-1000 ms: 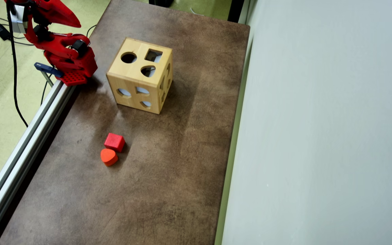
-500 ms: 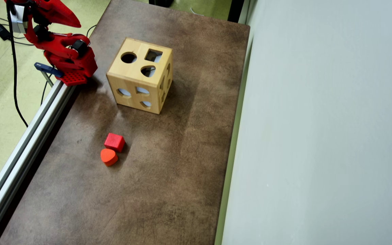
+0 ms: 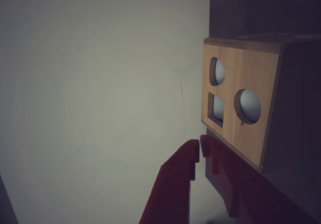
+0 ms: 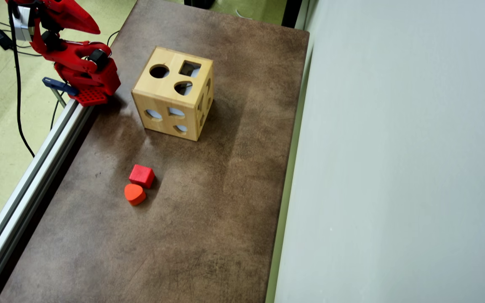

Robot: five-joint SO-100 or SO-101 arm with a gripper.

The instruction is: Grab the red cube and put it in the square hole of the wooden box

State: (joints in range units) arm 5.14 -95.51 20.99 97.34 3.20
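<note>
End effector (image 3: 199, 150) looks clenched on nothing from what we see in the wrist view. Our red cube (image 4: 142, 175), small, bright, sharp-edged, sits on the brown surface (image 4: 225, 189), touching the orange heart block (image 4: 134, 194), well apart from the wooden box (image 4: 173, 92).

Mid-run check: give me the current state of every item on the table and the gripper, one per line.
gripper: shut, empty, fingertips meeting, off beside the wooden box.
red cube: flat on the table, not grasped, next to the heart block.
heart block: lying flat, untouched.
wooden box: upright, holes facing up.
square hole: open, nothing in it.
table: bears the box and both blocks.
</note>
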